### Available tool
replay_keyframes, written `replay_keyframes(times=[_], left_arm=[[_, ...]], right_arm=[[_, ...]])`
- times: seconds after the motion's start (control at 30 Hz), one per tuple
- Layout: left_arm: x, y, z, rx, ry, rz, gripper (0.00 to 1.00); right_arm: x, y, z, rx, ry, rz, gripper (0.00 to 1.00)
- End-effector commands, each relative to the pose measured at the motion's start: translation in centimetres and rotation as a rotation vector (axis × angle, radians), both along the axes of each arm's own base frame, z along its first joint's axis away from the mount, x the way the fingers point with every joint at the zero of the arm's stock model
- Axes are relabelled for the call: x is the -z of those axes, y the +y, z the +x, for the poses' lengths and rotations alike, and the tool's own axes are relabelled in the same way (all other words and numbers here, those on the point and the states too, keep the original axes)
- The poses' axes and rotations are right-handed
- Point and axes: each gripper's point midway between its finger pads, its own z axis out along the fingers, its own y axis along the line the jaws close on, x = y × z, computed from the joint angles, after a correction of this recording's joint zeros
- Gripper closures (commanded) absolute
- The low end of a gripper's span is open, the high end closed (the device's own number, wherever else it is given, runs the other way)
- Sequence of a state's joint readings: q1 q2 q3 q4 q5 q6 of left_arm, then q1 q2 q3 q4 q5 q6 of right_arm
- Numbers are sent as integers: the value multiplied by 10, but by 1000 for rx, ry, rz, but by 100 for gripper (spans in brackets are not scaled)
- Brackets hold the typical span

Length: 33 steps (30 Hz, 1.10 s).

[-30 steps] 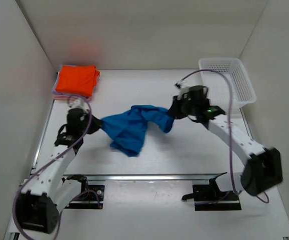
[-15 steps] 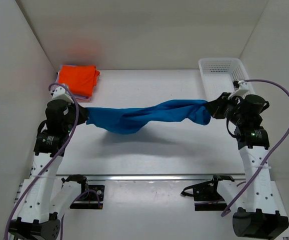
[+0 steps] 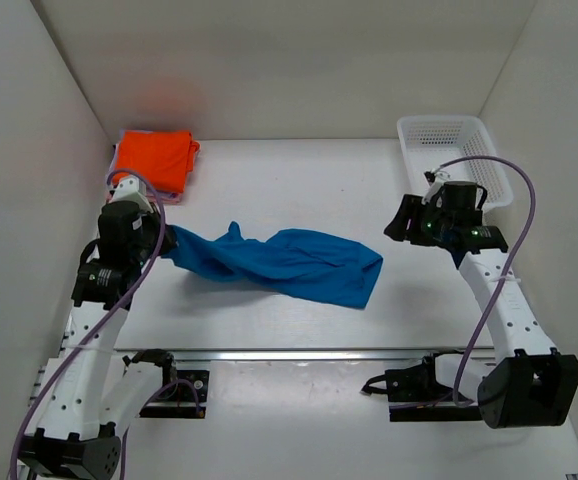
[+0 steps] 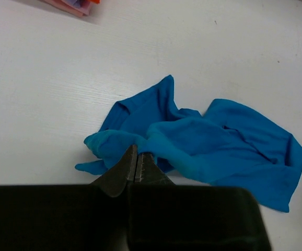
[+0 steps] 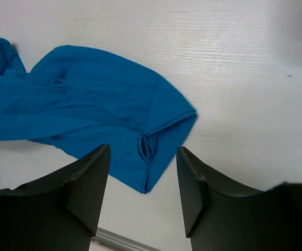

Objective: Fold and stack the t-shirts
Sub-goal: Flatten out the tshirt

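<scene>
A bright blue t-shirt [image 3: 289, 264] lies crumpled across the middle of the table, also seen from the wrists as the blue t-shirt [image 4: 213, 146] and the blue t-shirt [image 5: 83, 115]. My left gripper [image 3: 166, 243] is shut on its left end, the cloth pinched between the left gripper's [image 4: 136, 157] closed fingers. My right gripper [image 3: 397, 226] hovers to the right of the shirt's free end. The right gripper [image 5: 143, 157] stands open with nothing between its fingers. A folded orange t-shirt [image 3: 152, 158] tops a stack at the back left, with a pale edge showing beneath it.
A white mesh basket [image 3: 455, 160] stands at the back right, close behind my right arm. White walls enclose the table on three sides. A metal rail [image 3: 289, 354] runs along the near edge, between the arm bases.
My right gripper has opened and let go of the blue t-shirt, and its free end has dropped onto the table. The shirt was stretched taut between both grippers half a second ago and now lies slack.
</scene>
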State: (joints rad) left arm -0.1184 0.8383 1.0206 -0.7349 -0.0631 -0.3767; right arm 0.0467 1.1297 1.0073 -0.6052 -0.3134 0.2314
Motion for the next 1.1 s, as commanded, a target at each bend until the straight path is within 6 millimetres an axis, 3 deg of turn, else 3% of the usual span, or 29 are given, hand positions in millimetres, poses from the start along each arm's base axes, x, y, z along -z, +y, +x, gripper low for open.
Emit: replay_keyframes(times=[0.0,0.23,0.47,0.7,0.77,0.8,0.93,1.0,1.03,1.07], left_arm=[[15,-2,-2,13,25,-10,100],[35,-14,-2,50,52,-45,100],[50,-23,-4,74,79,-98,100],[55,-28,-4,87,86,-112,100],[59,-28,-5,91,95,-110,100],[58,-27,-5,87,89,-108,100],[52,-26,-1,84,76,-107,100],[29,-23,14,82,45,-85,100],[29,-19,22,72,70,-68,100],[3,-15,31,66,23,-39,100]], right_arm=[[11,17,2,-74,-47,5,49],[73,53,-9,-161,68,35,54],[114,67,-1,-194,128,17,53],[134,79,5,-238,195,33,53],[139,85,0,-270,228,48,70],[140,89,-2,-295,246,60,100],[116,89,3,-279,203,42,100],[71,88,20,-267,79,52,100],[52,84,24,-253,36,62,100],[33,80,33,-242,-2,63,100]])
